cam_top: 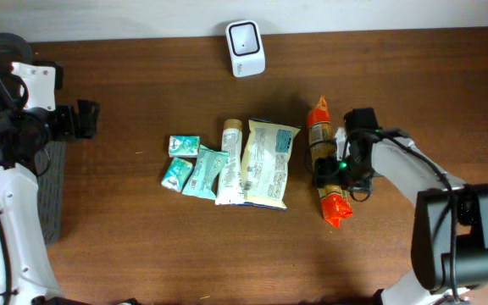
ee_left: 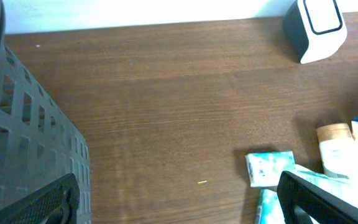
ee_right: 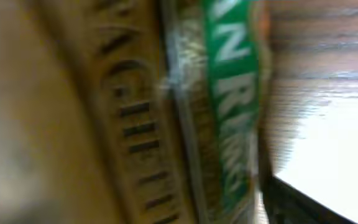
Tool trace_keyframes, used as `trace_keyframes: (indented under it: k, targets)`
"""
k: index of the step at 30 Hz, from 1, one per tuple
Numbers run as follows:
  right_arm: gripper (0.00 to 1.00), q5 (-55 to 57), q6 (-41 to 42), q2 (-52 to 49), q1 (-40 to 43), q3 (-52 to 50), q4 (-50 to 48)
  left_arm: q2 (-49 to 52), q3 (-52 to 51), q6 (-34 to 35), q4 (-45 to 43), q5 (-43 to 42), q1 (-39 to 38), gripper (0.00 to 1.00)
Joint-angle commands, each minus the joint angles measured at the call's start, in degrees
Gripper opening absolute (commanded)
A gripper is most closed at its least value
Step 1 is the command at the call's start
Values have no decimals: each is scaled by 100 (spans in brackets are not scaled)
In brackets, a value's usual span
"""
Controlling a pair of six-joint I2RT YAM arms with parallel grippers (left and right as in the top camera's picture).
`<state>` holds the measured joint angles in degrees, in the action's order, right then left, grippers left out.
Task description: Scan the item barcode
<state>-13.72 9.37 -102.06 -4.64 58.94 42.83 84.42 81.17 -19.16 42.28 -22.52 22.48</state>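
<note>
Counted on the table [cam_top: 125, 254]: one white scanner [cam_top: 246, 48] at the far edge, three teal packets [cam_top: 183, 146], one tube [cam_top: 230, 165], one beige bag [cam_top: 268, 161], one orange packet [cam_top: 318, 120]. One grey basket [cam_top: 53, 195] at the left edge; inside not visible. Teal packets, tube and bag bunched mid-table, touching or overlapping, on the near side of the scanner. Orange packet lying flat just right of the bag, apart from it, lengthwise toward the far edge, well short of the scanner. Right gripper [cam_top: 330, 169] down across the orange packet's middle, hiding that part. From the right wrist, blurred print filling most of the view, with one finger [ee_right: 316, 199] at the lower right. Cannot tell whether clamped on the orange packet or loose around it. Left gripper [cam_top: 87, 119] beside the basket, well apart from the pile, fingers [ee_left: 36, 202] spread wide, holding nothing.
</note>
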Motion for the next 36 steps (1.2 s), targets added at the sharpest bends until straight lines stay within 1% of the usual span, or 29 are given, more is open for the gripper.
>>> trace_keyframes:
  k: [1,2,3,4,5,7,8,36]
  targets:
    - [80,-507,-50,-55,24,-520,-358,-9,-13,-90,-11,-61,20,99]
    - [68,-525,-28,-55,28,-540,-411,-9,-13,-87,-11,-61,20,99]
    - [43,-562,-28,-55,26,-540,-457,-11,-13,-87,-9,-61,20,99]
    - [34,-564,-28,-55,22,-540,-479,-9,-13,-87,-11,-61,20,99]
    - [18,-564,-28,-55,22,-540,-505,-11,-13,-90,-11,-61,20,99]
    - [6,-581,-28,-55,22,-540,-518,-11,-13,-87,-11,-61,20,99]
    - [4,-581,-28,-55,22,-540,-525,-9,-13,-87,-11,-61,20,99]
    - [4,-715,9,-52,26,-518,-581,-9,-13,-87,4,-61,20,99]
